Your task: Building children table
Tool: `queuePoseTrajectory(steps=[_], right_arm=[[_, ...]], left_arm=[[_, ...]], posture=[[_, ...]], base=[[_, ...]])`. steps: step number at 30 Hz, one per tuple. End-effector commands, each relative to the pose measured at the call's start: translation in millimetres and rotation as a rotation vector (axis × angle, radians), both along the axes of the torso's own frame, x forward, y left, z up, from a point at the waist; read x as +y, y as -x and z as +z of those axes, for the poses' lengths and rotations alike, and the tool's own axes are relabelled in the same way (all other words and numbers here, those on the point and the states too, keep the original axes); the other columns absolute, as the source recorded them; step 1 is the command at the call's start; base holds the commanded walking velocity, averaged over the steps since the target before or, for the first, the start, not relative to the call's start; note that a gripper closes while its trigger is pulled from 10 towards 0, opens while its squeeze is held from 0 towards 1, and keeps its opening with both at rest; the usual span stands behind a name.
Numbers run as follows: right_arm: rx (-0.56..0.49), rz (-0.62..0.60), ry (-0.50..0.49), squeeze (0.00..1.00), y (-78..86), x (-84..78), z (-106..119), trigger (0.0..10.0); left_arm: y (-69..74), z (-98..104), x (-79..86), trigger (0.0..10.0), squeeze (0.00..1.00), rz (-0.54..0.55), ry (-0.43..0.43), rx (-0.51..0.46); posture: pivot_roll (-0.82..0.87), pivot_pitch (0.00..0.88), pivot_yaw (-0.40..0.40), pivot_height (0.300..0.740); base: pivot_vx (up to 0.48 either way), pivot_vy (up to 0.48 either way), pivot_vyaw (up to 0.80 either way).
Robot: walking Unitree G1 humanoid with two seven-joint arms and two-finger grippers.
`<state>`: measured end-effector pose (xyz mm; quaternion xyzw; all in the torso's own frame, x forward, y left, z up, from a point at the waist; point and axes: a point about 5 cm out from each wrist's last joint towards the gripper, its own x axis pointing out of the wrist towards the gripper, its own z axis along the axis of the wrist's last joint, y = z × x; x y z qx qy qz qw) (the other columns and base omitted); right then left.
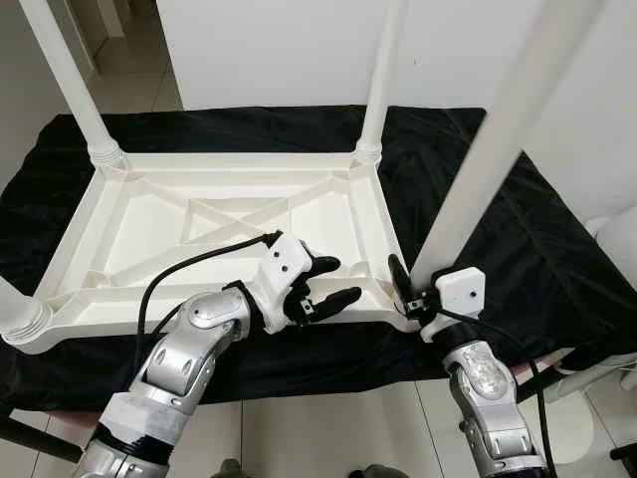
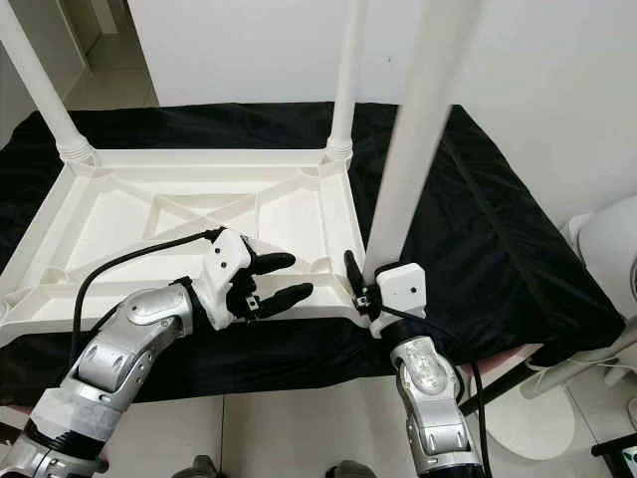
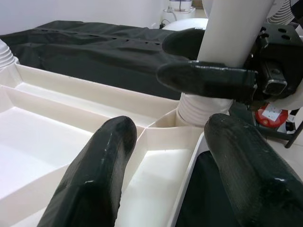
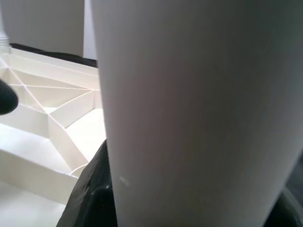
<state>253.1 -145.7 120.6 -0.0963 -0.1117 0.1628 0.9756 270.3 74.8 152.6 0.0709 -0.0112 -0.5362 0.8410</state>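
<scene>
White ribbed plastic children's table (image 1: pixel 239 214), upturned on black cloth (image 1: pixel 518 239); right gripper (image 1: pixel 413 289) clasps leg (image 1: pixel 488 159); left gripper (image 1: pixel 323 284) spread.

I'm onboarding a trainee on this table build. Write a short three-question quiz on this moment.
1. True or false: the tabletop lies underside up on the black cloth.
2. Which gripper is shut on a leg? A) left B) right C) neither
3. Fill in: the left gripper hovers open over the tabletop's near ____.

Key: 1 true. 2 B, the right gripper clamps the near right leg close to its socket. 3 edge, beside that corner.
</scene>
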Motion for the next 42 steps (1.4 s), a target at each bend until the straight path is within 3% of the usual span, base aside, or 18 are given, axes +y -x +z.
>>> queuePoseTrajectory(steps=[1,8,12,19,35,42], right_arm=[[0.121,0.025,0.015,0.00,2.8,0.9,-22,10.0],[0.153,0.045,-0.071,0.00,4.4,1.3,-24,10.0],[0.174,0.013,-0.180,0.00,1.8,-3.2,-21,10.0],[0.220,-0.023,-0.254,0.00,-1.3,-6.0,-23,10.0],[0.368,-0.099,-0.324,0.00,-3.7,-8.1,-36,10.0],[0.375,-0.059,-0.247,0.00,-9.1,-12.1,-28,10.0]], left_arm=[[2.3,5,-1.8,10.0,0.00,-0.030,0.004,-0.024],[1.7,6,-1.1,10.0,0.00,-0.028,0.003,-0.029],[1.6,7,-1.8,10.0,0.00,-0.029,0.003,-0.032],[1.9,7,-2.7,10.0,0.00,-0.033,0.000,-0.037],[2.5,6,-3.0,10.0,0.00,-0.028,0.001,-0.038],[2.7,7,-4.6,10.0,0.00,-0.030,0.006,-0.040]], posture=[[0.02,0.002,0.006,0.740],[0.02,0.006,0.006,0.740],[0.02,0.006,0.009,0.740],[0.01,0.007,0.011,0.740],[0.01,0.011,0.006,0.740],[0.01,0.005,0.003,0.740]], base=[[0.000,0.000,0.00],[0.000,0.000,0.00],[0.000,0.000,0.00],[0.000,0.000,0.00],[0.000,0.000,0.00],[0.000,0.000,0.00]])
